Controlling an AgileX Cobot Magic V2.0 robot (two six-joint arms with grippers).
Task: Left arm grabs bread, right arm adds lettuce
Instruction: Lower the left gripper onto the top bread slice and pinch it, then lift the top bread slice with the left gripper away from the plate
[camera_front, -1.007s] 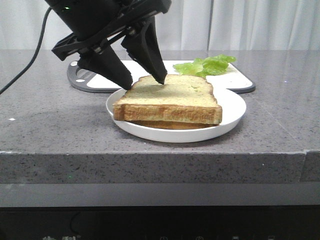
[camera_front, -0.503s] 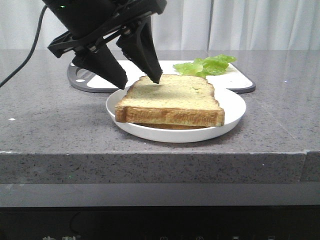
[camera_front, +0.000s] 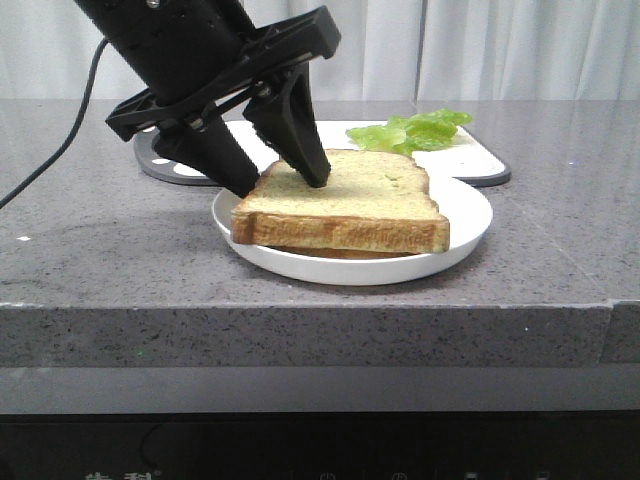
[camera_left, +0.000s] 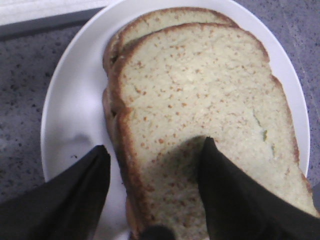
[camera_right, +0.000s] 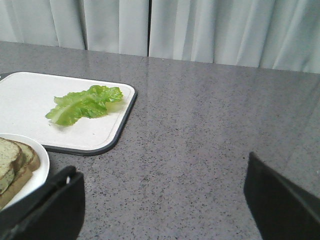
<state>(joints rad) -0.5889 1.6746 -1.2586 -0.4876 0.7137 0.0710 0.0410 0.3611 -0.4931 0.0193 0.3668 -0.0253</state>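
While the left arm (camera_front: 180, 50) leans in from the upper left of the front view, tilted down toward the plate (camera_front: 465, 215), its hand (camera_front: 278, 185) straddles the near-left corner of the bread (camera_front: 345, 200). One finger (camera_left: 235, 195) rests on the pale top face, and the other finger (camera_left: 70, 200) sits outside the crust over the plate's bare white floor, so the hand is spread apart and not yet closed on the slice. The bread lies flat on another slice (camera_left: 165, 17) in the plate, its rounded top edge pointing away toward the cutting board (camera_front: 480, 165) and its long axis running front to back. The lettuce (camera_right: 85, 105) lies on that white board behind the plate, stretched along the board's length, well apart from the bread. Over bare grey bench (camera_right: 200, 145), the right arm's hand (camera_right: 165, 210) hovers with its fingers wide apart, holding nothing.
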